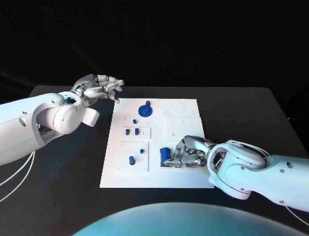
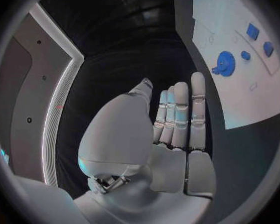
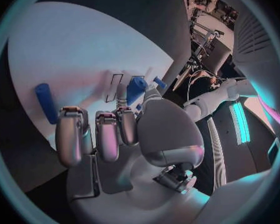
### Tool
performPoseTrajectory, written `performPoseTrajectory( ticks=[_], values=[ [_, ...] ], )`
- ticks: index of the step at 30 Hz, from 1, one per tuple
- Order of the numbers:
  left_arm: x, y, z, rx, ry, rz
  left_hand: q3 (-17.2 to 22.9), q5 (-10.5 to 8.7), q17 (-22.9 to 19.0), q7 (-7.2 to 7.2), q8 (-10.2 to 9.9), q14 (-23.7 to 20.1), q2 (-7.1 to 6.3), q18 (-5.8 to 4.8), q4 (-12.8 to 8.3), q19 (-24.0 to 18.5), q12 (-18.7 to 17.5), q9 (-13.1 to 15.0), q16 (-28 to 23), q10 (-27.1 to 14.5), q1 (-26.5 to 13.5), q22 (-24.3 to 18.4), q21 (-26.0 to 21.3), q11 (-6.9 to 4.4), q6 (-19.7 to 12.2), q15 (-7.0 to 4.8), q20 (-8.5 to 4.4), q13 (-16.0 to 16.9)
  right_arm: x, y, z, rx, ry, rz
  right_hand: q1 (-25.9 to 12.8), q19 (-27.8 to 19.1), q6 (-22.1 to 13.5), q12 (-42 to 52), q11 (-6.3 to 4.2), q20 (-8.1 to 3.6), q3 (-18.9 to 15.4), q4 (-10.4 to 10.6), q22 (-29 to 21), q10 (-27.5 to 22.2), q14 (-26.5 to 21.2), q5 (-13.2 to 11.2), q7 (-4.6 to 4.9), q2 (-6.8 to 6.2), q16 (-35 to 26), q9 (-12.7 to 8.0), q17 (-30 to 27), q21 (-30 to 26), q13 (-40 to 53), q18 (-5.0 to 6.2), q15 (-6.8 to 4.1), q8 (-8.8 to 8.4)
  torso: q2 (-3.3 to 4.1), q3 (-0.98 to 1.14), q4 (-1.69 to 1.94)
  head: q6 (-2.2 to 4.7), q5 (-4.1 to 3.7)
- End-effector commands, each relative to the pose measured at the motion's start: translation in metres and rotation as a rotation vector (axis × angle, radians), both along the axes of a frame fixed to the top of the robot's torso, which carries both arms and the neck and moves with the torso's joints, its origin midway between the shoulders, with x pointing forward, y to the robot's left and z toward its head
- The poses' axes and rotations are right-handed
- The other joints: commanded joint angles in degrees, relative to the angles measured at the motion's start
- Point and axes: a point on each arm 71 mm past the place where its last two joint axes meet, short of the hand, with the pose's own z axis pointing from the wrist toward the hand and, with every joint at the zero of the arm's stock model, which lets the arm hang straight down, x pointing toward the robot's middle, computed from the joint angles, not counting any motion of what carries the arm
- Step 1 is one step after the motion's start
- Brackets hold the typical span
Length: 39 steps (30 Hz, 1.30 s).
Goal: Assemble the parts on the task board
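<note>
Centrally on the black table (image 1: 253, 113) lies the white task board (image 1: 182, 182), with blue parts spread over it: a round part with a handle (image 1: 146, 109) near its far edge, two small pegs (image 1: 131, 132) in a marked square at its left side, two pegs in the square nearer the robot, and a blue cylinder (image 1: 165, 155) at the near middle. The right hand (image 1: 186, 153) is raised over the board just beside that cylinder, fingers curled; whether it grips the cylinder I cannot tell. The left hand (image 1: 99, 87) hovers off the board's far left corner, fingers apart, holding nothing
</note>
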Motion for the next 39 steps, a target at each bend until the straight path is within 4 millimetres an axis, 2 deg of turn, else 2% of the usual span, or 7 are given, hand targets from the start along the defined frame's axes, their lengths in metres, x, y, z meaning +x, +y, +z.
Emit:
performPoseTrajectory(
  ticks=[1, 12, 17, 21, 26, 33, 39],
  values=[
    [0.000, -0.002, 0.001, -0.006, -0.003, -0.012, 0.4, -0.04, -0.1, 0.60, -0.3, 0.1, -0.10, 0.80, 0.0, 0.3, -0.3, -0.1, -0.4, 0.0, -0.5, -0.1, -0.2, 0.22, -0.4, 0.33, 0.03, -0.1, 0.003, 0.000, -0.002, -0.005, -0.008, -0.003, 1.1, 3.5, 0.0, 0.4, -0.01, -0.45, -0.2, -0.1, 12.9, 0.6, 5.0, 0.6, -0.21, 0.57, 0.2, -0.1, 10.6, 0.3, 6.7, -0.88, -0.34, 0.01, 0.01, 0.05, 0.01, 0.01, -0.01],
    [0.000, -0.001, 0.001, -0.006, -0.002, -0.012, 0.7, -0.03, -0.1, 0.60, -0.2, 0.1, -0.10, 0.80, -0.1, 0.3, -0.2, -0.1, -0.4, 0.0, -0.4, -0.1, -0.3, 0.23, -0.5, 0.34, 0.06, -0.1, 0.007, 0.000, -0.002, 0.000, -0.034, -0.020, 1.4, 3.5, 0.2, 0.4, -0.04, -0.49, -0.8, 0.0, 12.9, 0.7, 5.0, 3.2, -0.24, 1.00, 0.2, -0.3, 10.6, 0.3, 6.8, -0.86, -0.38, -0.02, 0.01, 0.04, -0.01, 0.01, 0.15],
    [0.000, -0.001, 0.001, -0.005, -0.002, -0.011, 0.7, -0.03, -0.1, 0.60, -0.2, 0.1, -0.10, 0.80, -0.1, 0.3, -0.2, -0.1, -0.4, 0.0, -0.4, -0.1, -0.3, 0.23, -0.5, 0.34, 0.06, -0.1, 0.006, 0.001, -0.002, 0.001, -0.029, 0.000, 2.1, 3.5, 0.3, 0.3, -0.03, -0.48, -2.7, -0.2, 12.9, 0.7, 5.0, 1.9, -0.25, -1.04, 0.2, -0.4, 10.6, 0.2, 6.8, -0.85, -0.37, 0.01, 0.01, 0.02, -0.05, 0.01, 0.19],
    [0.000, -0.001, 0.001, -0.005, -0.001, -0.010, 0.7, -0.03, -0.1, 0.60, -0.2, 0.1, -0.10, 0.80, -0.1, 0.3, -0.2, -0.1, -0.4, 0.0, -0.4, -0.1, -0.3, 0.23, -0.5, 0.34, 0.06, -0.1, 0.004, 0.002, -0.002, 0.004, -0.024, 0.024, 4.2, 3.5, 0.6, 0.4, 0.00, -0.45, -5.3, 0.0, 12.9, 0.7, 5.1, -9.1, -0.21, -5.57, 0.2, -0.2, 10.7, 0.3, 7.0, -0.88, -0.34, 0.48, 0.00, 0.03, -0.06, 0.01, 0.24],
    [0.000, 0.000, 0.001, -0.004, -0.001, -0.009, 0.7, -0.03, -0.1, 0.60, -0.2, 0.1, -0.10, 0.80, -0.1, 0.3, -0.2, -0.1, -0.4, 0.0, -0.4, -0.1, -0.3, 0.23, -0.5, 0.34, 0.06, -0.1, 0.003, 0.002, -0.002, 0.003, -0.021, 0.036, 4.2, 3.5, 0.5, 0.4, -0.04, -0.52, -4.7, 0.2, 12.9, 0.7, 5.1, -9.2, -0.25, -8.64, 0.2, -0.1, 10.7, 0.4, 7.0, -0.89, -0.39, 0.70, 0.00, 0.02, -0.06, 0.01, 0.14],
    [0.000, 0.000, 0.001, -0.004, -0.001, -0.009, 0.8, -0.03, -0.1, 0.60, -0.2, 0.2, -0.12, 0.81, -0.1, 0.4, -0.2, -0.1, -0.4, 0.0, -0.4, -0.2, -0.3, 0.23, -0.5, 0.35, 0.07, -0.1, 0.004, -0.004, 0.001, 0.019, -0.048, 0.007, 3.9, 3.5, 0.5, 0.3, -0.05, -0.53, -4.3, 0.2, 12.9, 0.7, 5.1, -9.2, -0.26, -8.56, 0.3, 0.0, 10.8, 0.3, 7.0, -0.87, -0.40, 0.77, -0.02, 0.04, -0.04, 0.01, 0.16],
    [0.000, 0.002, 0.001, -0.003, -0.002, -0.008, 0.8, -0.03, -0.1, 0.60, -0.2, 0.2, -0.12, 0.81, -0.1, 0.4, -0.2, -0.1, -0.4, 0.0, -0.4, -0.2, -0.3, 0.23, -0.5, 0.35, 0.07, -0.1, 0.005, -0.023, 0.016, 0.116, -0.108, -0.100, 3.6, 3.6, 0.5, 0.9, -0.09, -0.55, -3.1, 0.1, 13.0, 1.0, 5.1, -8.9, -0.30, -6.09, 0.3, 0.0, 10.9, 0.7, 7.5, -0.94, -0.42, 0.92, -0.05, 0.08, -0.18, 0.01, 0.16]
  ],
)
